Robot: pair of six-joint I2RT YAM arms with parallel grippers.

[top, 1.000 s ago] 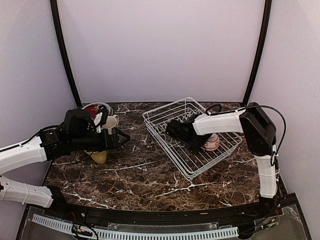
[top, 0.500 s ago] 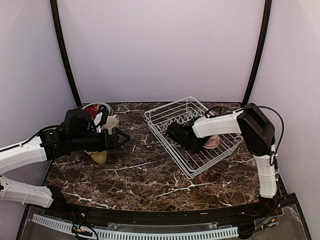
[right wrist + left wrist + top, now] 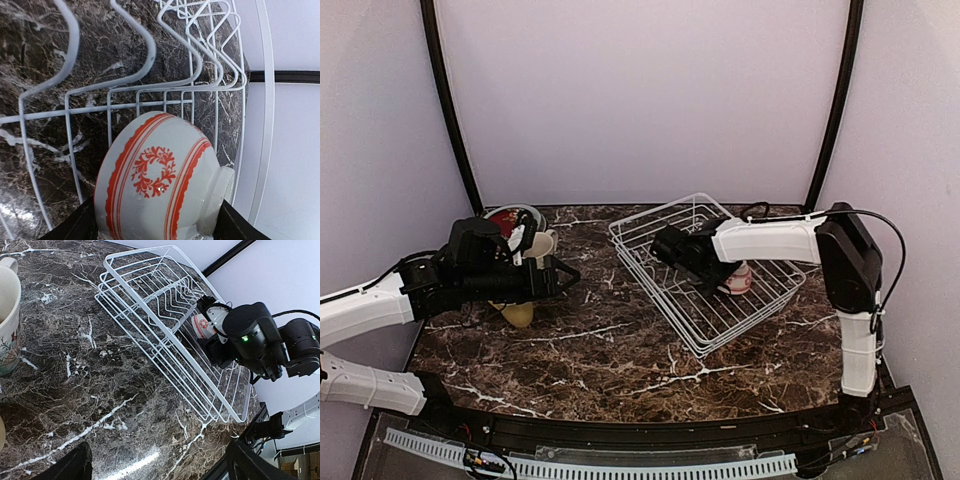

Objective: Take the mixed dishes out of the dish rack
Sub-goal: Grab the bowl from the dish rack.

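- dish rack tines crowd red-patterned bowl, right of centre; cream mug mid-left.
- r gripper inside rack, clamped on bowl; l gripper mid-left, level, jaws wide, empty.

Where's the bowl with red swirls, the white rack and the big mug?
red-patterned bowl (image 3: 160, 185), right wrist view, its side.
dish rack (image 3: 663, 300), top view, its near wall.
cream mug (image 3: 9, 315), left wrist view, its side.
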